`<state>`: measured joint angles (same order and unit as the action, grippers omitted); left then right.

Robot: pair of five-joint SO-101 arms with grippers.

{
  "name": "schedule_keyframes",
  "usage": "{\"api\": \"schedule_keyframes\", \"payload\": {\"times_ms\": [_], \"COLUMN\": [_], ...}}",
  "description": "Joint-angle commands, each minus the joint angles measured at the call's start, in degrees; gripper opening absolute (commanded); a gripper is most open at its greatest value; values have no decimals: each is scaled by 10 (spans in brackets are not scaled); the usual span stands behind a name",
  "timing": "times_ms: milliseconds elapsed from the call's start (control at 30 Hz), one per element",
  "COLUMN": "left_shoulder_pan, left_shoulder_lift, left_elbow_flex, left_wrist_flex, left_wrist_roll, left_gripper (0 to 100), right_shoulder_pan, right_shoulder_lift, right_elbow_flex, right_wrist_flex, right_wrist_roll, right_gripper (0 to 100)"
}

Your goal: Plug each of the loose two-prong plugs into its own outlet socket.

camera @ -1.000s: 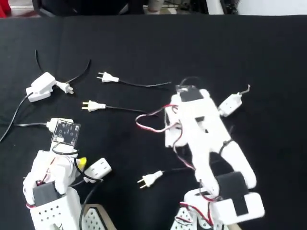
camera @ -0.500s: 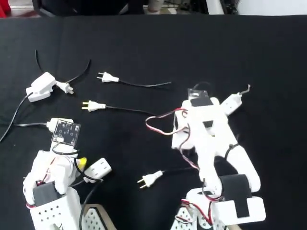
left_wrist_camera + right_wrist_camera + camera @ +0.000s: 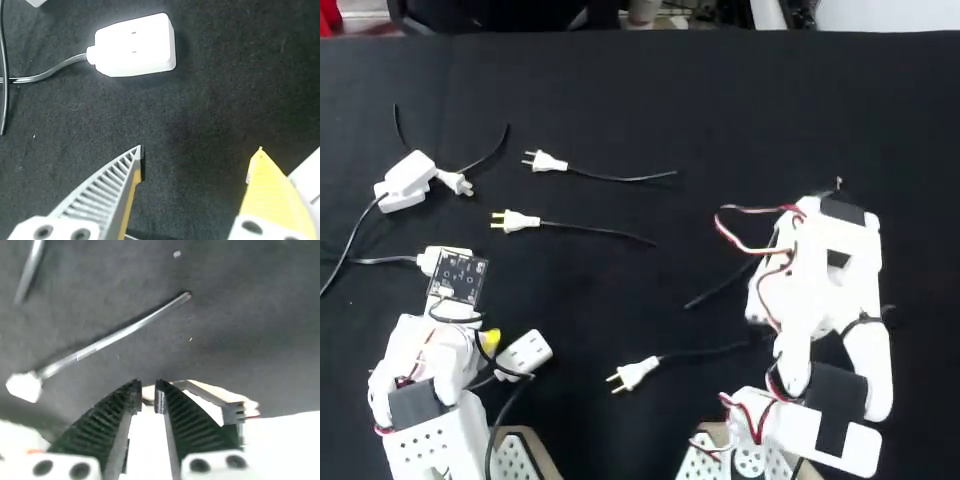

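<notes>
Left claw: released; socket ahead, long axis running finger to finger; right claw: grip cannot be told

Quick tally: four two-prong plugs are counted on the black counter: far-left plug, upper plug, middle plug, lower-centre plug. Three white sockets are made out: upper-left socket, middle-left socket, lower-left socket. Two arms: left arm, right arm.
</notes>
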<state>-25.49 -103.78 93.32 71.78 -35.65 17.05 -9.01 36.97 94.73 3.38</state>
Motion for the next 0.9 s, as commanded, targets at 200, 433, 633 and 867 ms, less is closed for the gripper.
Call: {"api": "schedule_keyframes", "payload": {"times_ms": [200, 433, 633, 867], "left_shoulder_pan": [16, 17, 17, 17], "left_shoulder_lift": [-4, -4, -4, -4], "left_elbow_flex": [-3, -3, 1, 1], "left_wrist_flex": [4, 3, 0, 0], "left_wrist_roll": [-7, -7, -8, -8], "left_gripper": [332, 332, 332, 332], "right_shoulder_pan": [-29, 38, 26, -37], "right_shoulder_lift": [-13, 91, 176, 241], "right_elbow_flex": [-11, -12, -10, -34], "right_wrist_flex": [12, 11, -43, -162], "right_wrist_roll": [129, 431, 484, 397], "right_gripper": [57, 55, 54, 56]}}
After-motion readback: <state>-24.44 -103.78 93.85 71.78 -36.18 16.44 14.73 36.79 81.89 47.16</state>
